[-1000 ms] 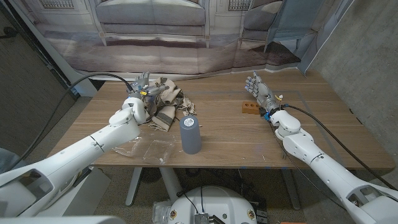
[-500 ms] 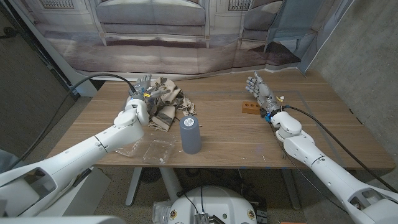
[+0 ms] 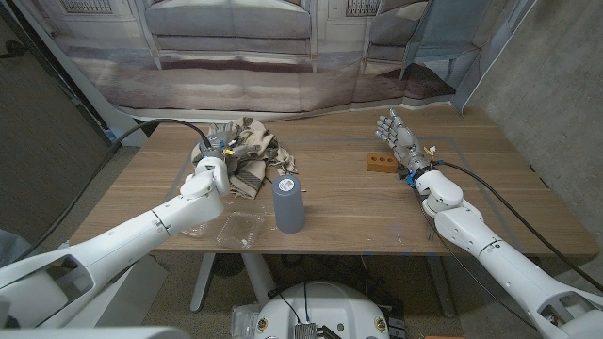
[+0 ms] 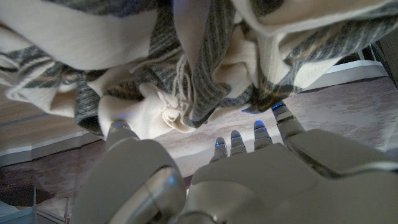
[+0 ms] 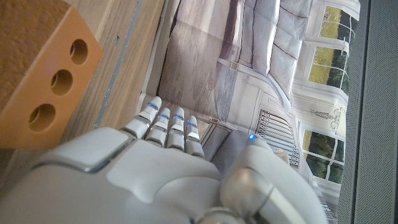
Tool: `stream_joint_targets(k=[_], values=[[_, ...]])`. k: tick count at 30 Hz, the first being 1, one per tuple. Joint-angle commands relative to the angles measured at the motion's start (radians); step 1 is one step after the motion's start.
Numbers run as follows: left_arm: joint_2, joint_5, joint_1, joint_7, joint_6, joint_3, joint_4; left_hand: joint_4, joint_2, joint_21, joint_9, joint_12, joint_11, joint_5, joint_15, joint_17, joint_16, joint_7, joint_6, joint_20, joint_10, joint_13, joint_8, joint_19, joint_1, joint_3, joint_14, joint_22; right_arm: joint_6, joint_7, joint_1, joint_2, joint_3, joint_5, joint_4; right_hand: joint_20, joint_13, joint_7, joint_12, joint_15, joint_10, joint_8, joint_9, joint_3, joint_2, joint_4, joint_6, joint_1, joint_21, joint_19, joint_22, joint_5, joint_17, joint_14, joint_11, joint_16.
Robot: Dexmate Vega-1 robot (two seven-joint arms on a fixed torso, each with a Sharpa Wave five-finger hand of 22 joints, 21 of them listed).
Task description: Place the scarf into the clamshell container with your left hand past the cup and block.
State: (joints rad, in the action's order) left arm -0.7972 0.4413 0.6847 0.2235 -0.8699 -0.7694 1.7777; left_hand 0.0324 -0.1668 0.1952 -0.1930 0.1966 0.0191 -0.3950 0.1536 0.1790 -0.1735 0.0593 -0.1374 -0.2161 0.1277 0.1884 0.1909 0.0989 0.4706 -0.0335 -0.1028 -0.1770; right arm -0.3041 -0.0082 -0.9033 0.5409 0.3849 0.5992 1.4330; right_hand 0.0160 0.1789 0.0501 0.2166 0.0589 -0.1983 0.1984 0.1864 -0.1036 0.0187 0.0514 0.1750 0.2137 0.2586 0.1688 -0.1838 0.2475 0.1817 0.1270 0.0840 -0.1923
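Wooden table (image 3: 339,212) under everything. Beige and grey striped fringed scarf (image 3: 252,155) bunched in a heap directly ahead of the left hand (image 3: 219,141), fingertips (image 4: 283,114) at the folds (whether any cloth is actually pinched, cannot tell). Clear plastic clamshell container (image 3: 237,227) lying back along the left forearm, nearer the robot than the hand. Tall grey cylindrical cup (image 3: 288,204) upright, off to the left hand's inner side and nearer the robot, just beside the container. Right hand (image 3: 396,141) standing with fingers apart and straight, holding nothing. Small orange-brown block with three holes (image 3: 379,163) just beside it on its inner side.
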Motion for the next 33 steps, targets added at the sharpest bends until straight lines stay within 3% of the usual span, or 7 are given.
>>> stream_joint_targets(k=[1, 14, 33], values=[[0.035, -0.001, -0.024, 0.009, 0.04, -0.026, -0.069, -0.001, 0.002, -0.003, -0.002, 0.004, -0.005, 0.0, 0.001, 0.004, -0.007, 0.003, 0.007, -0.003, -0.002, 0.003, 0.007, -0.005, 0.015, -0.009, -0.006, 0.0, 0.017, -0.003, -0.01, 0.016, -0.008, 0.005, 0.023, 0.001, 0.004, -0.001, 0.002, -0.002, -0.013, 0.0, 0.002, 0.005, -0.002, 0.0, 0.006, -0.007, -0.002, 0.008, -0.002, 0.0, 0.003, 0.01, 0.001, 0.001], [0.082, -0.024, -0.051, 0.017, 0.083, -0.045, -0.152, 0.002, 0.005, -0.006, -0.002, 0.005, -0.006, -0.001, -0.001, 0.004, -0.009, 0.005, 0.009, -0.003, -0.002, 0.003, 0.008, -0.012, 0.019, -0.014, -0.007, 0.0, 0.026, 0.004, -0.002, 0.018, -0.006, 0.008, 0.015, 0.0, 0.004, -0.002, 0.002, -0.001, -0.017, -0.001, 0.002, 0.007, -0.001, 0.0, 0.005, -0.009, -0.005, 0.009, -0.002, -0.001, 0.003, 0.01, 0.001, 0.001], [0.097, -0.051, -0.067, -0.01, 0.087, -0.062, -0.182, 0.007, 0.02, -0.01, -0.004, 0.011, -0.017, -0.008, -0.005, 0.005, -0.021, 0.011, 0.015, -0.002, -0.007, 0.004, 0.013, -0.052, 0.034, -0.043, 0.004, -0.002, 0.03, 0.0, -0.01, 0.021, -0.009, 0.012, 0.025, -0.002, 0.004, -0.002, 0.002, 0.0, -0.021, -0.001, 0.002, 0.009, 0.0, 0.0, 0.007, -0.01, -0.01, 0.01, -0.002, -0.001, 0.003, 0.012, 0.004, 0.002]])
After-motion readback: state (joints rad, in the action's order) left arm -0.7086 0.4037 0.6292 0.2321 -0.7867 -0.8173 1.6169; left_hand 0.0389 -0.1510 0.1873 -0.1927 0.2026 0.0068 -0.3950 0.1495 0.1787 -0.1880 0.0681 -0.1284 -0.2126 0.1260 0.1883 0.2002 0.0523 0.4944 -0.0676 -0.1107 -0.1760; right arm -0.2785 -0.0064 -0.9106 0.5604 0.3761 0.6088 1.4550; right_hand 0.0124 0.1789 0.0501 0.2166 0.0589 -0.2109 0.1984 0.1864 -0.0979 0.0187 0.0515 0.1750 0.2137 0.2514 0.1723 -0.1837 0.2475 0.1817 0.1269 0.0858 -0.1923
